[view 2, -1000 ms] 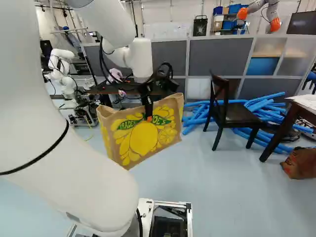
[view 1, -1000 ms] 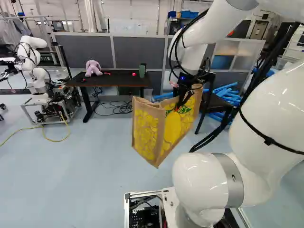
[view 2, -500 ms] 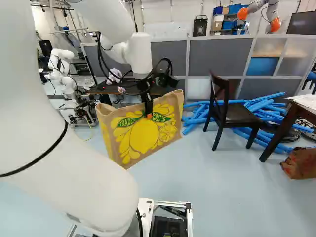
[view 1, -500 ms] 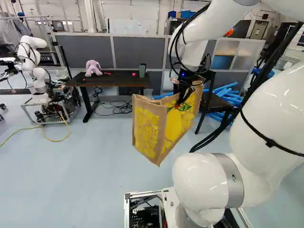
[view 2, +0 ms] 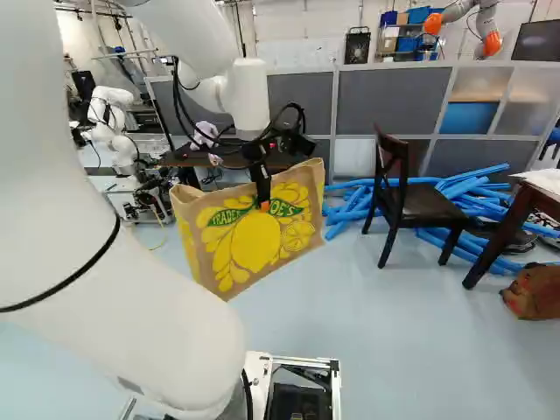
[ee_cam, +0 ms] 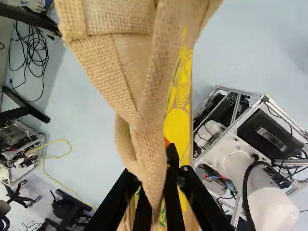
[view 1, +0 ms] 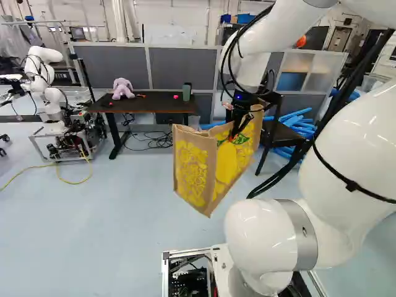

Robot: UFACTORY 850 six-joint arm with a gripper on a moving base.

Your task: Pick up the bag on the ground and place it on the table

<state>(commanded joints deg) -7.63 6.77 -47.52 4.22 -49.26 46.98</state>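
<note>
White jointed arm of another robot (view 1: 46,77): at left in the left base view. Black-topped table (view 1: 148,103): next to the right, bearing a purple plush toy (view 1: 122,88). My black two-finger gripper (view 2: 264,203) clamps the upper edge of the tan, lemon-printed burlap bag (view 2: 256,241), suspended above the floor. Dark wooden chair (view 2: 422,205): farther right, near blue tubes (view 2: 479,185).

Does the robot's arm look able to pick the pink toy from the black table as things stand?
Probably not: the gripper is shut on the bag, and the toy sits beyond it, on the far table. It would likely need to release the bag and get nearer.
</note>
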